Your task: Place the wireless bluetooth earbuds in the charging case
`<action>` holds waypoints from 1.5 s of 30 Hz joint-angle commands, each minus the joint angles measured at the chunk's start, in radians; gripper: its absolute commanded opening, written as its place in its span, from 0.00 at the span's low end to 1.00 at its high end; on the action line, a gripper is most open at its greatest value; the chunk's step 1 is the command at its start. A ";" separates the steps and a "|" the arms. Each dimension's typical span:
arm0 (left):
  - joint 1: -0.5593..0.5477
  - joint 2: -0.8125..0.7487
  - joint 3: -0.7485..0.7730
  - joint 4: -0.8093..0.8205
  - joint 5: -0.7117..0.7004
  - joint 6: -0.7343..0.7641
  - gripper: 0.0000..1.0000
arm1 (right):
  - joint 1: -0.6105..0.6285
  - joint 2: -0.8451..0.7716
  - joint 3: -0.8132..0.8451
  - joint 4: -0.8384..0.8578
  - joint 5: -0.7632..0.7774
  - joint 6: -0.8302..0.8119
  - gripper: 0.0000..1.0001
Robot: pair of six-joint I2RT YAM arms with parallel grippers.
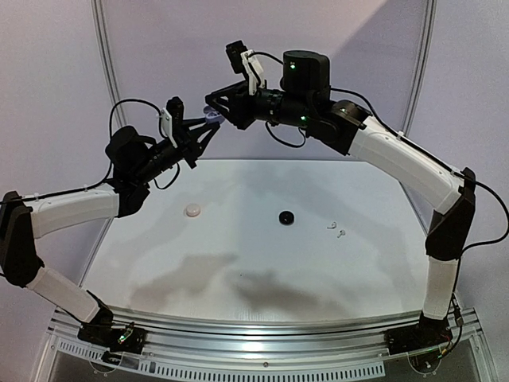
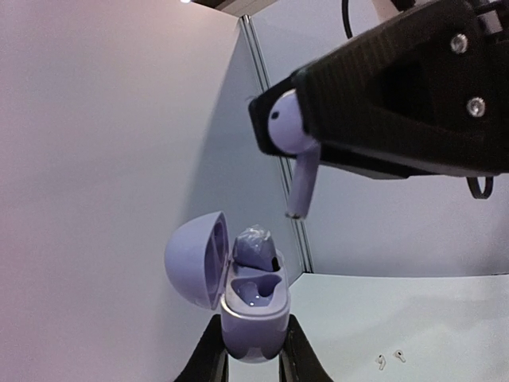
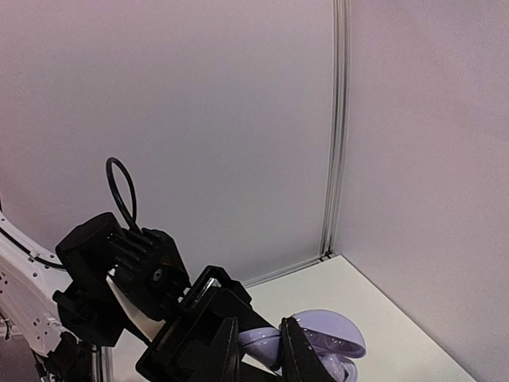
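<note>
My left gripper [image 1: 203,129] is raised above the table's back edge and is shut on an open lavender charging case [image 2: 253,314]. The case's lid [image 2: 193,259] is swung to the left. One lavender earbud [image 2: 254,245] sits in the far slot and the near slot [image 2: 258,288] is empty. My right gripper [image 1: 217,108] is shut on a second lavender earbud [image 2: 288,134], stem pointing down, a little above the case and apart from it. In the right wrist view the earbud [image 3: 262,344] sits between my fingers [image 3: 301,354], just left of the case lid [image 3: 338,334].
On the table lie a white round case [image 1: 193,210], a black round case [image 1: 285,217] and two tiny white earbuds [image 1: 332,225] [image 1: 342,233]; these earbuds also show in the left wrist view [image 2: 382,362]. White booth walls stand close behind both grippers.
</note>
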 commanded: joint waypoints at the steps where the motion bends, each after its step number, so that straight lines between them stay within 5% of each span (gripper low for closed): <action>1: -0.014 0.004 0.017 0.021 -0.007 0.020 0.00 | 0.002 0.047 0.036 -0.043 0.052 -0.041 0.19; 45: -0.006 0.003 0.014 0.002 -0.005 0.048 0.00 | 0.001 -0.004 0.056 -0.107 0.082 -0.119 0.16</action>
